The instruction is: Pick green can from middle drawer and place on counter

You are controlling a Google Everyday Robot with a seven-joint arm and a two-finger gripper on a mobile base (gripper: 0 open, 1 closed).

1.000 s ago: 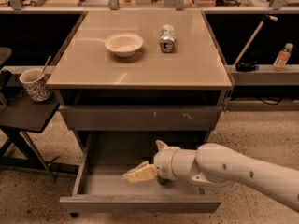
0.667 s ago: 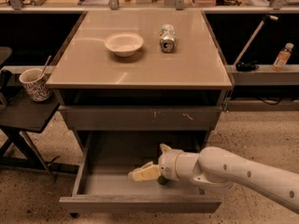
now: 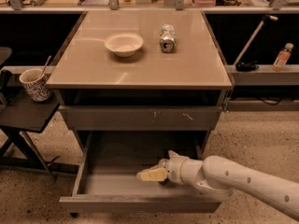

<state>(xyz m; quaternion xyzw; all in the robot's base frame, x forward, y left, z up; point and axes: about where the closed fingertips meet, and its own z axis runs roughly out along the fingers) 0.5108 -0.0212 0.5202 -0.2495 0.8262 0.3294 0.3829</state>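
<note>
The hand (image 3: 145,175) has edged slightly rightward, low inside the open middle drawer (image 3: 140,203) (whether it is apart or clamped I cannot tell), and the green can does not show in that drawer, probably hidden behind the hand, so the pick seems unfinished.
</note>
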